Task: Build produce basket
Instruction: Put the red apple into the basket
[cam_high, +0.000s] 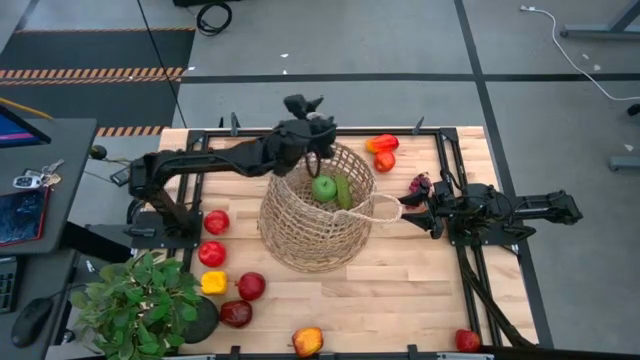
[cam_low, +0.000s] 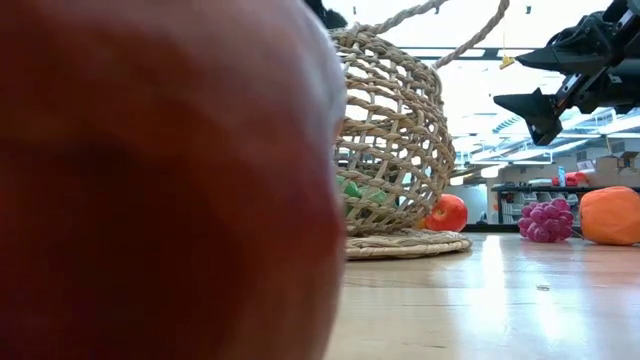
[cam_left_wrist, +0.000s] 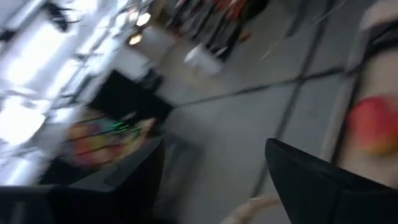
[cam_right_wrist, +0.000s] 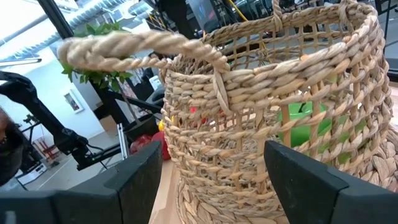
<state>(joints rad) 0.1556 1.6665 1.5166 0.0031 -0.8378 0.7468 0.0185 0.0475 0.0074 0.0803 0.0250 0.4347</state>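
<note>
Two produce pieces (cam_high: 331, 189) sit inside the basket (cam_high: 300, 240).

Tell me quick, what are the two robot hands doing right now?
Left gripper: at the basket's far rim; open.
Right gripper: open, holding nothing, its fingers facing the basket's side below the near handle.

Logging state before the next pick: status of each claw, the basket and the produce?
left claw: open, over basket's far rim
right claw: open, facing the basket's side below the handle
basket: on the table, part filled
green apple: inside basket
red apple: loose on table
grapes: loose on table
</note>
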